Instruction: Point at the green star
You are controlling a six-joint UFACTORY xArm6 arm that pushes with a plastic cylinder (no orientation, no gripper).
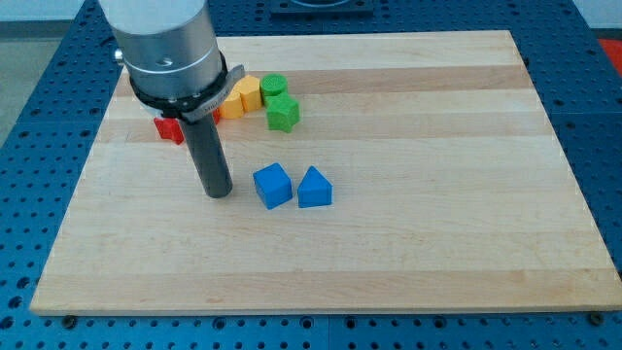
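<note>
The green star (283, 113) lies on the wooden board (437, 194) at upper left of centre. A green round block (273, 86) sits just above it. My tip (219, 192) rests on the board well below and to the left of the green star, apart from it. A blue cube (273, 185) is just to the tip's right, with a small gap. A blue triangular block (314, 187) lies right of the cube.
A yellow block (250, 93) and an orange block (231, 101) sit left of the green blocks. A red block (171, 128) lies partly hidden behind the rod's housing (170, 49). The board's left edge is near.
</note>
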